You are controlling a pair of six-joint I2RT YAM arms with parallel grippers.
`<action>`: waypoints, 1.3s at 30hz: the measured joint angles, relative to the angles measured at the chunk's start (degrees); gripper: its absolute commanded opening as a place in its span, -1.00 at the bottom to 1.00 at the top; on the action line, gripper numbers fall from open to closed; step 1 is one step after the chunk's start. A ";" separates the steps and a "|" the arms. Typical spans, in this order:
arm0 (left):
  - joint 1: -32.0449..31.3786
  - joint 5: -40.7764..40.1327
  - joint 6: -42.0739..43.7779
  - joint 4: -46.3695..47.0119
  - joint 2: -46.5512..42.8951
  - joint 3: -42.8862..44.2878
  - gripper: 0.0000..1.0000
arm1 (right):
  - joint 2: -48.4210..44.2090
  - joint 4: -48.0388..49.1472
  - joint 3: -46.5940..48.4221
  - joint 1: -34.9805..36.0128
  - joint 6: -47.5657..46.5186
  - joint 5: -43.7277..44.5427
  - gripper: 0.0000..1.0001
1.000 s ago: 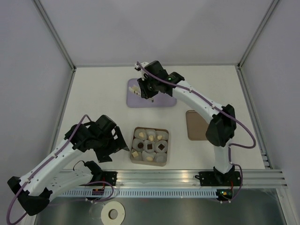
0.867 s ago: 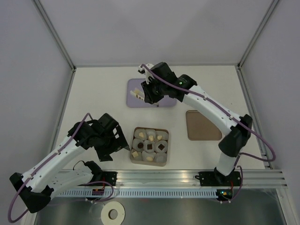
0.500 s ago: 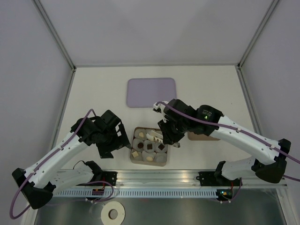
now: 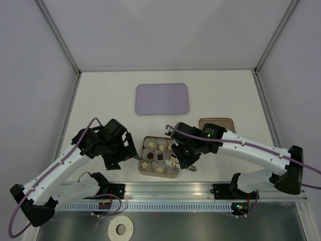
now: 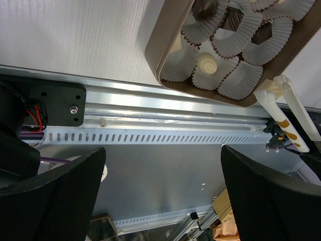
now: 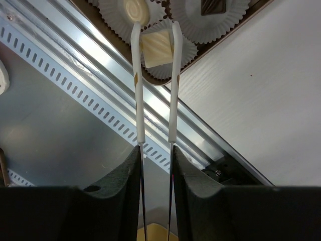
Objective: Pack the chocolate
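Cream piece [image 6: 157,46] gripped at the near right cup [image 6: 159,71] of the box [image 5: 156,55].
It was pinched between the narrowly set white fingers of the right gripper [image 6: 155,25], low over the crinkled paper. Other pieces [image 4: 160,157], dark and pale, were seated in the other cups. The left gripper [image 5: 163,165] was spread wide just left of the box.

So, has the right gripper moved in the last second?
Yes. The right gripper left the purple mat and came toward the near edge, now at the box, holding a pale chocolate.
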 measured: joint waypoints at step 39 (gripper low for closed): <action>0.00 -0.17 -0.07 0.00 -0.70 0.13 0.99 | 2.05 0.81 6.62 2.14 3.02 4.39 -0.38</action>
